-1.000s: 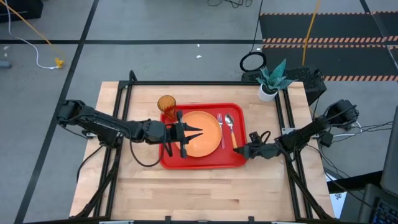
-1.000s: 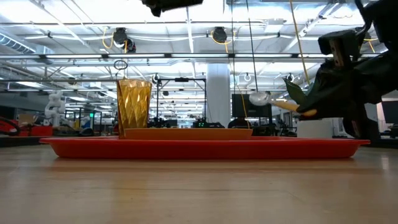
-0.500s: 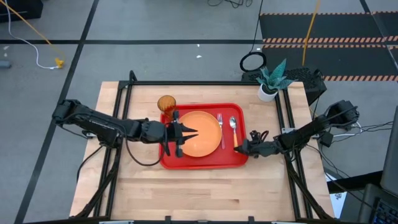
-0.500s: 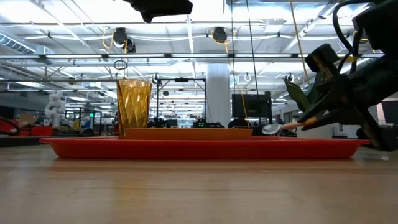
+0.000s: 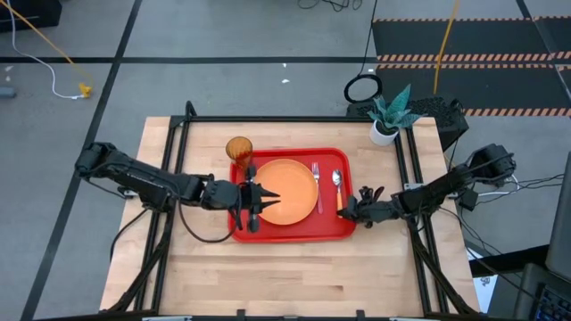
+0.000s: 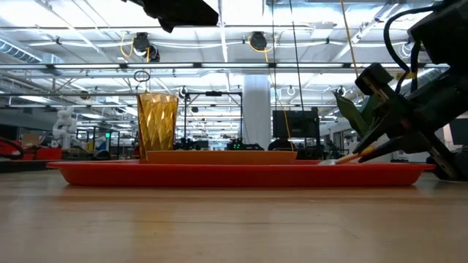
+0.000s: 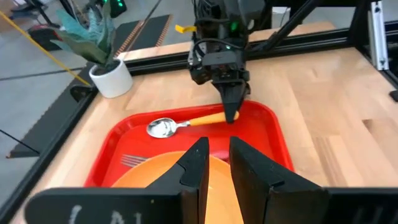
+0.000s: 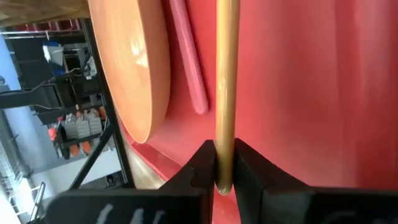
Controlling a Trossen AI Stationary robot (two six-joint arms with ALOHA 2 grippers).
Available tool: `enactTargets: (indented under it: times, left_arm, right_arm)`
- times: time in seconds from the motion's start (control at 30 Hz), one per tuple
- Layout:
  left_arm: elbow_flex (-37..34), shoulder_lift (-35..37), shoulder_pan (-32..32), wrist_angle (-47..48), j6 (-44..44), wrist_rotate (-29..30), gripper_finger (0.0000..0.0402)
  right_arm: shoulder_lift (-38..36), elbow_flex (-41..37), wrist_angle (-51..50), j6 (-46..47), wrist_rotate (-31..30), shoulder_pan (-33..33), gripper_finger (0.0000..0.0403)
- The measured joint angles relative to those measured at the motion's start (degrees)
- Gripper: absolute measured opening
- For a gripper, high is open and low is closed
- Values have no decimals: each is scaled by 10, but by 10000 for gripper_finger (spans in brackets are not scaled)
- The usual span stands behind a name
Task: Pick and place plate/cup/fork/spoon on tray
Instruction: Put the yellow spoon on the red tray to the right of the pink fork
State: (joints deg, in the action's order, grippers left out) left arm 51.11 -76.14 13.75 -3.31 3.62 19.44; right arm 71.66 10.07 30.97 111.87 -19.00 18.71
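Plate [image 5: 288, 190], cup [image 5: 238, 149] and fork [image 5: 317, 185] sit on the tray [image 5: 294, 230]; my right pincer [image 5: 343, 212] grips the spoon [image 5: 337, 189] by its handle, not yet released.

One red tray [image 5: 290, 230] on the table [image 5: 294, 272], and on it one orange plate [image 5: 289, 191], one amber cup [image 5: 238, 148], one fork [image 5: 317, 184], one spoon [image 5: 338, 188]. One potted plant [image 5: 388, 115] at the far right corner. Two grippers: left [image 5: 259, 198], right [image 5: 343, 212].

Red tray [image 5: 294, 232], orange plate [image 5: 290, 187], amber faceted cup [image 6: 157, 124], orange-handled spoon [image 7: 186, 123], pinkish-red-handled fork [image 5: 317, 189].
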Motion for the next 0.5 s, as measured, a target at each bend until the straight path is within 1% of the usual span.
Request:
enactTargets:
  times: [0.17, 0.5]
  left_arm:
    - [0, 0, 11, 8, -23, -1, 67]
    - [0, 0, 31, 18, -24, -1, 67]
  right_arm:
    - [0, 0, 9, 0, 39, -18, 23]
    - [0, 0, 0, -24, 46, -61, 27]
